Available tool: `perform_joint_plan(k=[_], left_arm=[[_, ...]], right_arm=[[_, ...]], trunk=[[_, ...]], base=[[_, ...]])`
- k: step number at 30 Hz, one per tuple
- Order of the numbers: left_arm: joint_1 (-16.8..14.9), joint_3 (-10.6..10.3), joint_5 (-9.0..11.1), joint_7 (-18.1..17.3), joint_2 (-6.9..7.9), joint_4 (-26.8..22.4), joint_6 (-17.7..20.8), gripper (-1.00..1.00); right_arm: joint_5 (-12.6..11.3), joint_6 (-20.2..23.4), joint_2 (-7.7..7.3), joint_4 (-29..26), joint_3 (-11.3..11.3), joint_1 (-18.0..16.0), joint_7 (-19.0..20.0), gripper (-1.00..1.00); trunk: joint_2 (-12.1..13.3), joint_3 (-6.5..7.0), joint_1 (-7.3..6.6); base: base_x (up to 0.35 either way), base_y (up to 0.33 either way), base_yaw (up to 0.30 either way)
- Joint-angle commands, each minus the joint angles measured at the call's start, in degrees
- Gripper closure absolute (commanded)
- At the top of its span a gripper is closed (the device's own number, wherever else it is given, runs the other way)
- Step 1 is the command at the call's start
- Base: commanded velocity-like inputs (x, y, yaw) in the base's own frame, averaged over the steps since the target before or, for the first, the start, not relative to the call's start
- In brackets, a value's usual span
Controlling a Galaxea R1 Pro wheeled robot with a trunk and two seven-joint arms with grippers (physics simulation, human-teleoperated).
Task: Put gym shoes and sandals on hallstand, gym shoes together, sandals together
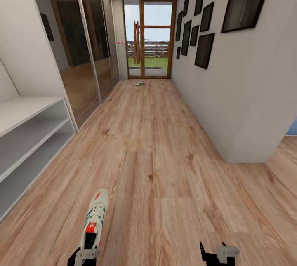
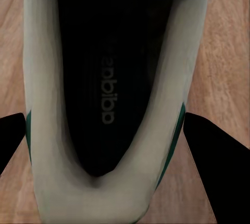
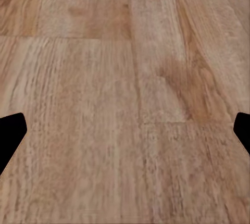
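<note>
Left gripper [image 1: 85, 253] clamps the gym shoe [image 1: 94, 216] by its heel collar, beside the hallstand [image 1: 31, 134]; light, soft-sided, likely to sag. Right gripper [image 1: 219, 253] spread, empty.

White gym shoe [image 1: 95, 218] upright, toe forward; second shoe [image 1: 140, 83] far down corridor floor [image 1: 165, 167].

Black picture frames [image 1: 204, 50], glass door [image 1: 150, 37]

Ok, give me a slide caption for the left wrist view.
Left gripper fingers flanking a white gym shoe, looking into its dark insole, wood floor beneath.
</note>
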Motion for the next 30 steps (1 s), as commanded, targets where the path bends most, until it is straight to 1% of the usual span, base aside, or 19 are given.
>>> perform_joint_plan(k=[1,30], left_arm=[[-0.03,0.17,-0.14,-0.19,-0.02,0.02,-0.18,1.00],[-0.03,0.17,-0.15,-0.17,-0.02,0.02,-0.39,1.00]], right_arm=[[0.60,-0.17,0.00,0.06,-0.42,-0.04,-0.12,-1.00],[0.60,-0.17,0.00,0.06,-0.42,-0.04,-0.12,-1.00]], trunk=[[-0.02,-0.04,0.02],[-0.02,-0.04,0.02]], base=[[0.340,0.000,-0.015],[0.340,0.000,-0.001]])
